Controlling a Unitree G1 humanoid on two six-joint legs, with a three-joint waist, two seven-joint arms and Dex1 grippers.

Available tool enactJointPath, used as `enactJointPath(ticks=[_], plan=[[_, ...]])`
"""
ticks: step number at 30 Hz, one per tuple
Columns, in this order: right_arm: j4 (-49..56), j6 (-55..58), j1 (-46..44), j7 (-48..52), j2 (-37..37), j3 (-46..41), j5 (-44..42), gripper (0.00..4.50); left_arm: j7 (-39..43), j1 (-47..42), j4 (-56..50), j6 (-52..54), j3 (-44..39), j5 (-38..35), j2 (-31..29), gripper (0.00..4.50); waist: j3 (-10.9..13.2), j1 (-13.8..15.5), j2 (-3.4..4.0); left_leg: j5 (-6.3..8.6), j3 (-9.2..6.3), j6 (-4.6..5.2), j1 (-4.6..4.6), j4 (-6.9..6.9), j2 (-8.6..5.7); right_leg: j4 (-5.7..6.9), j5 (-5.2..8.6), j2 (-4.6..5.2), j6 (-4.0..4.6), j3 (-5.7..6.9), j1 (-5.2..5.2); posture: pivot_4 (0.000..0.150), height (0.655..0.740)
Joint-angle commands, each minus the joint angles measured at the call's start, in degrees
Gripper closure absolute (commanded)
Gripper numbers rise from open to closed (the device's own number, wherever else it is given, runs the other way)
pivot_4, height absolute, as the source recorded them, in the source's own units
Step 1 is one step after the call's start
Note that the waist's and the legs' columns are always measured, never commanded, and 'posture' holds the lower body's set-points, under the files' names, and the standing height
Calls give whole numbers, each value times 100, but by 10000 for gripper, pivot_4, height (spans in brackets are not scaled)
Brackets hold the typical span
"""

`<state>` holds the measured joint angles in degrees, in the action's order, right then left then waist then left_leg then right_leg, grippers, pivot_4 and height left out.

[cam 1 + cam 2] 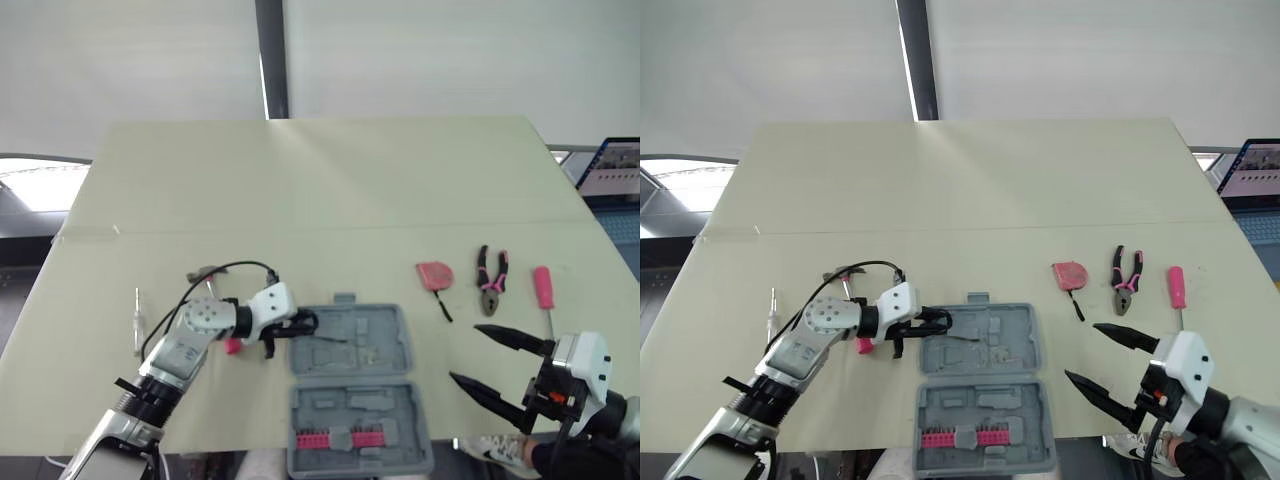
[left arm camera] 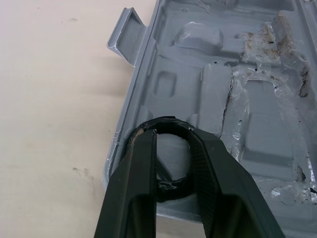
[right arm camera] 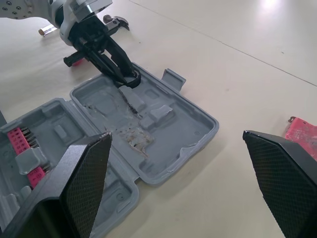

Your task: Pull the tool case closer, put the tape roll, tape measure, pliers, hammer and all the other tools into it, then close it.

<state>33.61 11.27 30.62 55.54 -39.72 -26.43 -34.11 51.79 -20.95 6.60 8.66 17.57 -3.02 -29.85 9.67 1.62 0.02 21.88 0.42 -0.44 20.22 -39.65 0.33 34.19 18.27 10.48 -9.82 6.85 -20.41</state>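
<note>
Tool case (image 1: 395, 350) open flat at near edge of table (image 1: 320, 190), centre; pink bit row (image 1: 340, 439) in near half. Left gripper (image 1: 298, 326) clamped on black tape roll (image 2: 161, 122), over left corner of far half; arm reaches in from near-left, fingers pointing right. Right gripper (image 1: 466, 354) spread wide, just right of case, fingers pointing left. Tape measure (image 1: 434, 275), pliers (image 1: 491, 283), pink-handled screwdriver (image 1: 543, 288) on table beyond it. Hammer (image 1: 207, 274) partly behind left arm.

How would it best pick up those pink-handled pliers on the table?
Probably across both handles near the pivot, coming straight down. The pliers lie flat with handles pointing away from the robot, so the jaws of the right gripper could straddle them sideways.
</note>
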Motion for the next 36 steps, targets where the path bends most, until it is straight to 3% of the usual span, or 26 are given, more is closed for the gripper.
enactJointPath(ticks=[1,6,11,15,19,22,27,36], plan=[[23,-98,5,61,22,-124,-52,0,24,136,136,22,-65,-36,68,33817,-2,0,2,0,0,0,-1,0,0,0,0,0,0,0,1,1500,7373],[-3,-105,-40,58,41,-93,-49,0,141,-32,-439,601,-691,-861,216,33817,-2,-5,2,0,0,0,2,0,0,0,0,0,0,0,-1,1500,7373],[-105,161,-169,-1,-68,-56,-123,0,83,104,-1762,1628,-1508,-1766,-113,33817,-2,-24,3,0,-2,0,2,0,3,1,0,0,0,0,-2,1500,7373],[-108,587,-292,-79,-144,149,-193,0,132,1106,-2508,2085,-2257,-2323,-526,33817,-10,-65,17,0,-1,0,-3,8,4,-3,0,-1,0,-2,-2,1500,7373],[-228,736,-338,-206,-105,369,45,0,64,2533,-2896,2061,-2658,-2341,-788,33817,-12,-78,23,0,3,-1,-9,28,5,-8,1,0,3,-1,-5,1500,7373],[-436,672,-389,-307,-37,598,328,0,-61,3791,-3193,1564,-2911,-2108,-682,25076,-13,-30,20,1,5,-1,-8,28,6,-17,1,0,3,-4,-2,1500,7373],[-476,651,-311,-250,16,625,347,0,-258,5375,-4162,1302,-3389,-2571,-157,643,-13,49,17,2,2,-1,-1,18,6,-34,1,1,2,-5,7,1500,7373],[-652,232,27,-81,15,506,494,0,-272,6980,-4076,-206,-4017,-2179,603,188,-16,71,17,12,11,3,-5,15,9,-45,1,-2,3,-8,14,1500,7373]])
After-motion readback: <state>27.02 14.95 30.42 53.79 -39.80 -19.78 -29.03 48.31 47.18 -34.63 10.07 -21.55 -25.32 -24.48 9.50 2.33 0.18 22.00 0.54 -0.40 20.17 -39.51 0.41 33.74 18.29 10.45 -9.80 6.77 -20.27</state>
